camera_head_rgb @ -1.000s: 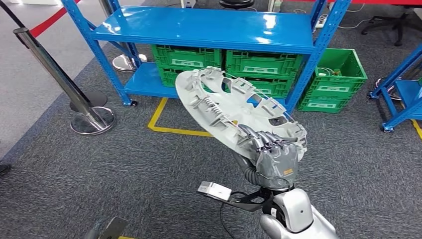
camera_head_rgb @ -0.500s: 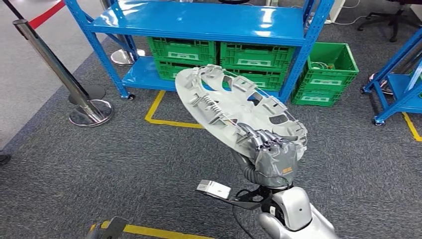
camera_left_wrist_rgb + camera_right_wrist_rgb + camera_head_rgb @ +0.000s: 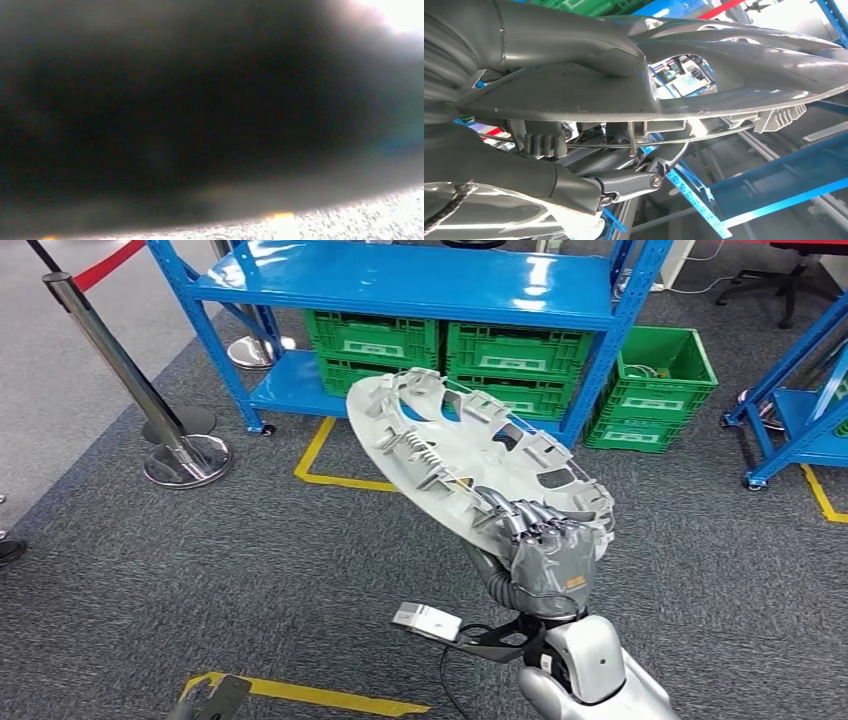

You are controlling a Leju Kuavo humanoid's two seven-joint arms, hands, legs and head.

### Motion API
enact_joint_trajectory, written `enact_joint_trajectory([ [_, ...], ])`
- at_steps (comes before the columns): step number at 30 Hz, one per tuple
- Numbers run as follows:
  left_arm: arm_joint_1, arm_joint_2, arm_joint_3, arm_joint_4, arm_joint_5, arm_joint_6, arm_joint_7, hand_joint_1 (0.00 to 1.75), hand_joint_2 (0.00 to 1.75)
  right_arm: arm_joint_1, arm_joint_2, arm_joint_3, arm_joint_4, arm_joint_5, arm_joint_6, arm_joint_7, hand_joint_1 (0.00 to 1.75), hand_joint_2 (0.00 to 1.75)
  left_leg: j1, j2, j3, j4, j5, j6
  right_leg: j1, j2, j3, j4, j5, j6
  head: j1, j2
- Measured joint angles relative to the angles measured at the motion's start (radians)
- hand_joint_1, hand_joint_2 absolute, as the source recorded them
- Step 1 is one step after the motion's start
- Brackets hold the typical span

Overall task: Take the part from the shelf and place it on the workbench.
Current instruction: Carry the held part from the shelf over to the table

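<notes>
Fingers (image 3: 522, 520) of the robot's right hand (image 3: 545, 555) curl over the near rim of a large round silver-grey plastic wheel cover (image 3: 470, 465), gripping it. Seen from the head view, this part is held up in the air in front of the robot, tilted so its ribbed inner face with clips and a thin wire ring faces upward and toward the camera, its far edge higher than the near edge. It hangs above dark grey carpet floor (image 3: 250, 580), clear of any surface.

From the right wrist view, the thick grey thumb (image 3: 574, 35) presses one face of the wheel cover (image 3: 734, 65) while darker fingers (image 3: 624, 182) close on the opposite face, pinching the rim between them.

Behind the part stands a bright blue metal shelf (image 3: 400, 285) with an upper deck and a low deck. Green plastic crates (image 3: 450, 355) sit side by side on the low deck, and another green plastic crate (image 3: 655, 390) rests on the floor just beside the shelf's right post. Yellow tape lines (image 3: 330, 475) mark the carpet in front of the shelf. A chrome stanchion post (image 3: 130, 390) with a round base stands to the left, with a red belt at its top. A second blue metal rack (image 3: 795, 410) stands at the right edge.

Whether the left hand's fingers are spread or closed cannot be told; the left wrist view is a dark blur with a strip of speckled carpet.
</notes>
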Motion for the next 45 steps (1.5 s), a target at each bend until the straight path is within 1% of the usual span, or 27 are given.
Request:
enact_joint_trajectory([
  [1,-0.001,0.000,0.000,-0.001,-0.001,0.000,0.000,0.00,0.00,-0.001,0.001,0.000,0.000,0.000,0.000,0.000,1.75,1.75,-0.002,0.000,-0.004,0.004,0.001,-0.005,0.000,0.000,0.020,-0.035,0.003,-0.005,-0.001,0.000],
  [2,-0.001,0.000,0.001,-0.001,-0.002,0.000,0.001,0.00,0.00,-0.002,0.002,0.000,0.000,0.000,0.000,0.000,1.75,1.75,-0.004,0.000,-0.009,0.008,0.003,-0.006,0.001,0.000,0.025,-0.048,0.000,-0.010,-0.002,0.000],
  [3,-0.001,0.001,0.001,-0.001,-0.003,0.000,0.002,0.00,0.00,0.000,0.002,0.000,0.000,0.000,0.001,0.000,1.75,1.75,-0.004,0.000,-0.013,0.010,0.005,-0.003,0.001,0.001,0.025,-0.052,0.003,-0.015,-0.004,0.000],
  [5,0.001,0.001,0.002,-0.001,-0.006,0.000,0.004,0.00,0.00,0.002,0.002,-0.001,0.002,0.000,0.000,0.000,1.75,1.75,-0.005,0.000,-0.015,0.010,0.009,0.006,0.003,0.001,0.021,-0.051,0.005,-0.018,-0.006,0.000],
  [6,0.001,0.001,0.002,-0.001,-0.008,-0.001,0.003,0.00,0.00,0.003,0.002,-0.001,0.003,-0.001,0.000,0.000,1.75,1.75,-0.004,0.000,-0.016,0.009,0.010,0.006,0.004,0.000,0.021,-0.050,0.006,-0.020,-0.006,0.000],
  [9,0.001,0.001,0.007,-0.001,-0.012,-0.003,0.003,0.00,0.00,0.002,0.002,-0.001,0.006,0.000,-0.001,0.000,1.75,1.75,0.000,0.000,-0.017,0.007,0.014,0.000,0.008,0.000,0.018,-0.048,0.006,-0.026,-0.006,0.000],
  [11,0.001,0.001,0.012,-0.001,-0.014,-0.005,0.002,0.00,0.00,0.002,0.002,-0.001,0.006,0.000,-0.001,0.000,1.75,1.75,0.001,0.000,-0.019,0.006,0.017,-0.006,0.011,0.000,0.015,-0.046,0.007,-0.030,-0.006,0.000],
  [14,0.001,0.001,0.017,-0.001,-0.021,-0.008,0.000,0.00,0.00,0.000,0.002,-0.001,0.007,0.000,-0.001,0.000,1.75,1.75,0.003,0.000,-0.024,0.005,0.020,-0.016,0.012,-0.001,0.010,-0.044,0.009,-0.034,-0.006,0.000],
  [17,0.001,0.001,0.023,-0.001,-0.030,-0.010,-0.003,0.00,0.00,0.000,0.002,-0.001,0.007,0.003,-0.002,-0.001,1.75,1.75,0.003,0.000,-0.028,0.005,0.022,-0.020,0.011,-0.001,0.006,-0.044,0.011,-0.036,-0.006,0.000],
  [22,0.001,0.001,0.032,-0.001,-0.044,-0.012,-0.003,0.00,0.00,0.000,0.002,0.000,0.008,0.015,-0.001,0.002,1.75,1.75,0.002,0.000,-0.030,0.006,0.023,-0.021,0.010,-0.002,0.005,-0.044,0.013,-0.036,-0.005,0.000],
  [27,0.000,0.001,0.045,-0.001,-0.051,-0.013,-0.003,0.00,0.00,0.000,0.003,0.000,0.009,0.027,0.000,0.011,1.75,1.75,-0.002,0.000,-0.035,0.013,0.021,-0.017,0.006,-0.002,0.003,-0.046,0.017,-0.031,-0.006,0.000],
  [31,0.000,0.002,0.050,-0.001,-0.054,-0.013,-0.003,0.00,0.00,-0.001,0.004,0.000,0.009,0.031,0.000,0.012,1.75,1.75,-0.005,0.000,-0.042,0.019,0.020,-0.009,0.003,-0.002,0.001,-0.046,0.020,-0.024,-0.006,0.000],
  [33,0.000,0.002,0.053,-0.001,-0.058,-0.013,-0.003,0.00,0.00,-0.001,0.006,-0.001,0.009,0.036,0.000,0.014,1.75,1.75,-0.004,-0.002,-0.043,0.015,0.024,-0.002,0.003,-0.004,0.001,-0.049,0.021,-0.017,-0.006,0.000],
  [34,0.000,0.002,0.054,-0.001,-0.060,-0.013,-0.003,0.00,0.00,-0.001,0.006,-0.001,0.009,0.038,0.000,0.015,1.75,1.75,-0.002,-0.003,-0.041,0.008,0.028,0.002,0.003,-0.004,-0.002,-0.047,0.017,-0.013,-0.005,0.000],
  [35,-0.001,0.001,0.055,-0.001,-0.062,-0.013,-0.003,0.00,0.00,-0.002,0.007,-0.001,0.009,0.040,0.000,0.016,1.75,1.75,0.001,-0.005,-0.040,0.001,0.033,0.006,0.003,-0.003,-0.010,-0.032,0.002,-0.010,-0.004,0.000],
  [36,-0.002,0.000,0.057,-0.001,-0.063,-0.013,-0.003,0.00,0.00,-0.004,0.007,-0.001,0.009,0.041,0.000,0.017,1.75,1.75,0.004,-0.007,-0.039,-0.006,0.037,0.009,0.003,-0.002,-0.026,0.004,-0.024,-0.007,-0.003,0.000],
  [37,-0.002,0.000,0.058,-0.001,-0.065,-0.013,-0.003,0.00,0.00,-0.005,0.007,0.000,0.009,0.041,-0.001,0.017,1.75,1.75,0.004,-0.010,-0.040,-0.008,0.040,0.011,0.001,-0.001,-0.051,0.058,-0.058,-0.005,-0.002,0.000],
  [38,-0.002,0.000,0.060,-0.001,-0.066,-0.013,-0.003,0.00,0.00,-0.007,0.007,0.000,0.010,0.042,-0.001,0.017,1.75,1.75,0.005,-0.014,-0.043,-0.007,0.041,0.011,0.001,-0.001,-0.079,0.125,-0.092,-0.003,-0.002,0.000],
  [39,-0.002,0.000,0.063,-0.001,-0.067,-0.013,-0.003,0.00,0.00,-0.007,0.007,0.000,0.011,0.042,-0.001,0.017,1.75,1.75,0.005,-0.020,-0.046,-0.007,0.043,0.011,0.000,-0.001,-0.103,0.183,-0.113,-0.002,-0.002,0.000],
  [40,-0.001,0.000,0.065,-0.001,-0.067,-0.013,-0.003,0.00,0.00,-0.006,0.007,0.000,0.013,0.042,-0.001,0.018,1.75,1.75,0.005,-0.026,-0.047,-0.006,0.044,0.010,-0.001,-0.001,-0.114,0.213,-0.118,-0.001,-0.003,0.000],
  [41,-0.001,0.000,0.067,-0.001,-0.067,-0.013,-0.003,0.00,0.00,-0.006,0.007,0.000,0.015,0.042,-0.001,0.018,1.75,1.75,0.006,-0.035,-0.049,-0.005,0.045,0.008,-0.002,0.000,-0.108,0.206,-0.103,-0.001,-0.002,0.000],
  [42,0.000,-0.001,0.069,-0.001,-0.068,-0.013,-0.003,0.00,0.00,-0.006,0.007,0.000,0.016,0.042,-0.001,0.019,1.75,1.75,0.007,-0.044,-0.049,-0.004,0.046,0.006,-0.003,0.004,-0.082,0.159,-0.074,-0.001,-0.002,0.000],
  [43,0.000,-0.002,0.069,-0.001,-0.068,-0.013,-0.003,0.00,0.00,-0.006,0.007,0.000,0.017,0.042,-0.001,0.019,1.75,1.75,0.008,-0.055,-0.050,-0.002,0.047,0.002,-0.005,0.016,-0.047,0.092,-0.043,-0.002,-0.002,0.000],
  [44,-0.002,-0.002,0.069,-0.001,-0.069,-0.013,-0.003,0.00,0.00,-0.006,0.007,0.000,0.017,0.042,-0.001,0.019,1.75,1.75,0.007,-0.065,-0.052,0.002,0.047,-0.003,-0.008,0.035,-0.012,0.027,-0.022,-0.003,-0.002,0.000],
  [45,-0.003,-0.003,0.070,-0.001,-0.069,-0.013,-0.003,0.00,0.00,-0.007,0.007,0.001,0.018,0.042,-0.001,0.019,1.75,1.75,0.007,-0.074,-0.057,0.005,0.049,-0.009,-0.010,0.050,0.013,-0.019,-0.011,-0.006,-0.002,0.000],
])
